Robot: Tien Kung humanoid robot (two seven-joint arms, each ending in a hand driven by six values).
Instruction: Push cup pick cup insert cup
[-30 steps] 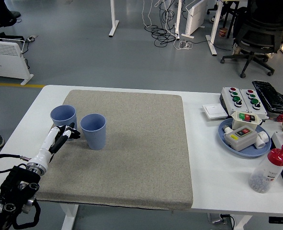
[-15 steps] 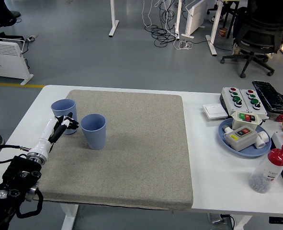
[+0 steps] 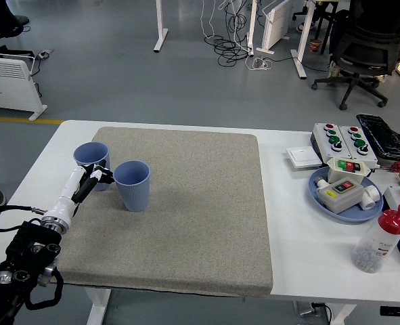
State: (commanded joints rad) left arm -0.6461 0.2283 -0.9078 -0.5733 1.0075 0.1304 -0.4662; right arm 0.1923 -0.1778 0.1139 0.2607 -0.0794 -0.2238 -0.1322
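Near the grey felt mat's [image 3: 186, 223] left edge, our left hand [image 3: 97, 179], fingers curled and gripping nothing, presses the ribbed blue plastic cup [image 3: 91, 163] towards a second matching blue cup [image 3: 132, 185], probably closing them together for nesting.

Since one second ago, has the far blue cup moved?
Yes. The far cup slid away from the robot and toward the other cup, judged against the mat's far-left corner.

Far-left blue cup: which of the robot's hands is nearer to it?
Left. The left hand is at the near side of the far-left blue cup, seemingly touching it. The right hand is out of view.
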